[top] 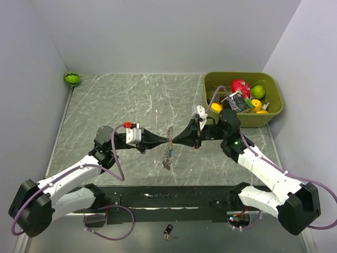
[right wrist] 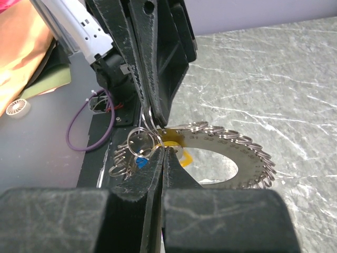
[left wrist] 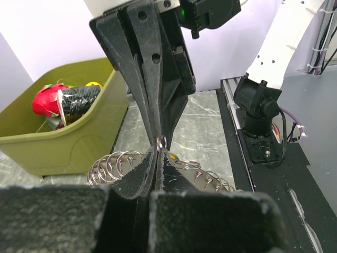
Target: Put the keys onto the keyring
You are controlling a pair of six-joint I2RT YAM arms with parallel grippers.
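Near the middle of the top view, the left end effector [top: 159, 141] and the right end effector [top: 180, 140] meet tip to tip above the marble table [top: 131, 100]; the keyring [top: 170, 136] stands edge-on between them, lifted off the surface; a small bunch of keys [top: 167, 158] hangs just below it, toward the lower part of the frame. In the left wrist view the left fingers [left wrist: 138, 176] are pressed together on the keyring's rim at the lower centre, with its wavy wire loops showing to either side of them; the opposite fingers come down from the top of the frame and touch the same spot, where a small wire loop sits at the tips. In the right wrist view the right fingers [right wrist: 150, 176] are drawn together at the lower centre, right at the near rim of the keyring, which spreads toward the right of the frame; whether metal is actually caught between them cannot be told; a cluster of small rings with a blue-headed key lies just left of the tips. An olive-green bin [top: 279, 108] holding colourful items sits at the upper right of the top view; a green ball [top: 72, 79] rests in the upper left corner; a small black fob [top: 168, 231] lies at the bottom centre.
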